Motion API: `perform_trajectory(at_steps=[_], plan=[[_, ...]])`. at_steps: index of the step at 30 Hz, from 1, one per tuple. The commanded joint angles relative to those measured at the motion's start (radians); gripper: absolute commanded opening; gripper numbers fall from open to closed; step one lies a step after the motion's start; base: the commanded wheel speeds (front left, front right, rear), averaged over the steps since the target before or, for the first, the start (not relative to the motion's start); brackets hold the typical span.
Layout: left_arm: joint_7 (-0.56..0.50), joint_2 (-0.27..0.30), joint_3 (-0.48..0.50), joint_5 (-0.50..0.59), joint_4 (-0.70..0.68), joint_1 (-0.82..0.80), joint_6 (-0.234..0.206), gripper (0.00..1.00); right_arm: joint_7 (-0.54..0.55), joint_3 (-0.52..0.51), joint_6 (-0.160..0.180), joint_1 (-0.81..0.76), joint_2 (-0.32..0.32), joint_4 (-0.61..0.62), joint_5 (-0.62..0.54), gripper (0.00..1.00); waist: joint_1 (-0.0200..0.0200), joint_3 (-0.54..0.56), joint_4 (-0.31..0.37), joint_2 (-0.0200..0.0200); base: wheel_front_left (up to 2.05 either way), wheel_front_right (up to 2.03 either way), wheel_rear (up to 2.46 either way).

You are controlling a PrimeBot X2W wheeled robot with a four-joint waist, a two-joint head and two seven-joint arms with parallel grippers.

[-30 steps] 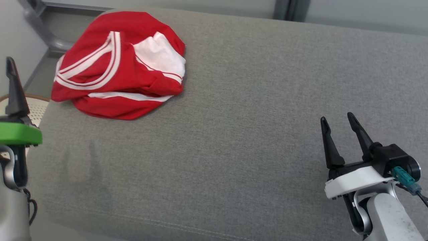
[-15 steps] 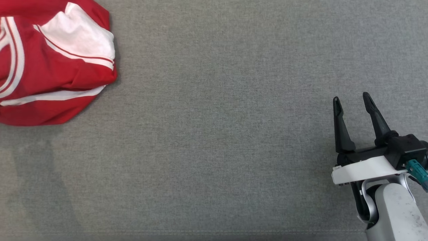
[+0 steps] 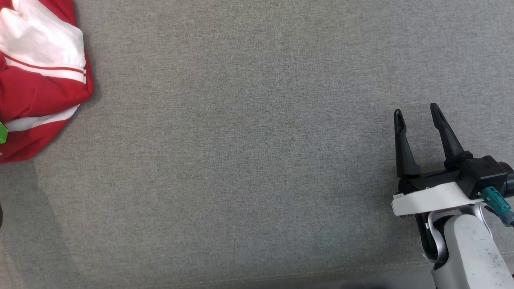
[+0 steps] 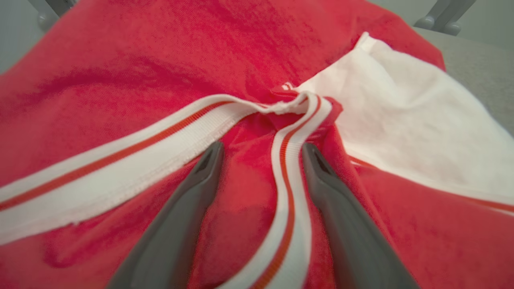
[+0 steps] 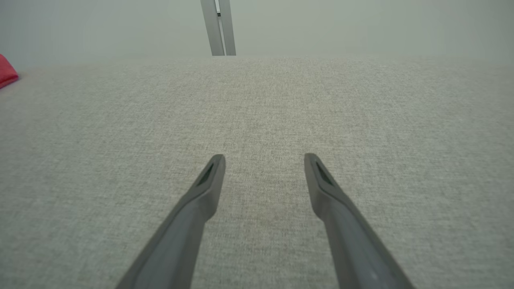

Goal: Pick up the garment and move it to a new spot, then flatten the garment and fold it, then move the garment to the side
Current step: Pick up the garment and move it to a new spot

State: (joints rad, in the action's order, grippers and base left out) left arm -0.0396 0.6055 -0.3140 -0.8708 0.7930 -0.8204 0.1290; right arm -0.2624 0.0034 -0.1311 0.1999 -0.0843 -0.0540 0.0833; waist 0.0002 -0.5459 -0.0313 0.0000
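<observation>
The garment [image 3: 36, 84] is a crumpled red top with white panels and white striped trim, lying at the left edge of the head view on the grey cushion [image 3: 241, 140]. In the left wrist view my left gripper [image 4: 261, 150] is open right over the garment [image 4: 120, 80], its fingers straddling a fold of white-and-red trim [image 4: 289, 160]. My right gripper [image 3: 417, 114] stands open at the right, above bare fabric, far from the garment. In the right wrist view the right gripper [image 5: 265, 160] has nothing between its fingers, and a red corner of the garment [image 5: 6, 74] peeks in at far left.
The grey cushion spreads wide between the garment and my right gripper. A seam along its front edge [image 3: 281, 277] runs near the bottom. A metal upright [image 5: 219, 28] stands beyond the cushion's far edge, against a pale wall.
The head camera has swung right and down, so the garment slid to the picture's left edge. My left gripper, earlier at the lower left beside the cushion, is now over the garment.
</observation>
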Motion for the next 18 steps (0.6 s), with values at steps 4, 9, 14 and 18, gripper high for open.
perform_trajectory(at_steps=[4, 9, 14, 18], plan=[[-0.109, 0.017, -0.062, -0.057, 0.053, -0.009, 0.003, 0.81, -0.003, 0.008, 0.001, 0.014, 0.004, -0.006, -0.006, 1.0, -0.0002, 0.0, 0.017, 0.0, 0.0, 0.0, 0.0], [-0.125, 0.041, -0.1, -0.102, 0.07, -0.035, 0.003, 0.0, -0.003, 0.009, 0.001, 0.015, 0.007, -0.013, 0.0, 1.0, -0.0002, 0.007, 0.025, 0.0, 0.0, 0.0, 0.0], [-0.026, 0.065, -0.114, -0.088, 0.094, -0.075, 0.001, 0.0, -0.003, 0.016, 0.001, 0.009, 0.012, -0.028, 0.012, 1.0, -0.0002, 0.043, 0.024, 0.0, 0.0, 0.0, 0.0], [0.076, 0.069, -0.124, -0.071, 0.106, -0.104, 0.001, 0.0, -0.003, 0.025, 0.001, -0.004, 0.015, -0.044, 0.025, 1.0, -0.0002, 0.093, 0.016, 0.0, 0.0, 0.0, 0.0]])
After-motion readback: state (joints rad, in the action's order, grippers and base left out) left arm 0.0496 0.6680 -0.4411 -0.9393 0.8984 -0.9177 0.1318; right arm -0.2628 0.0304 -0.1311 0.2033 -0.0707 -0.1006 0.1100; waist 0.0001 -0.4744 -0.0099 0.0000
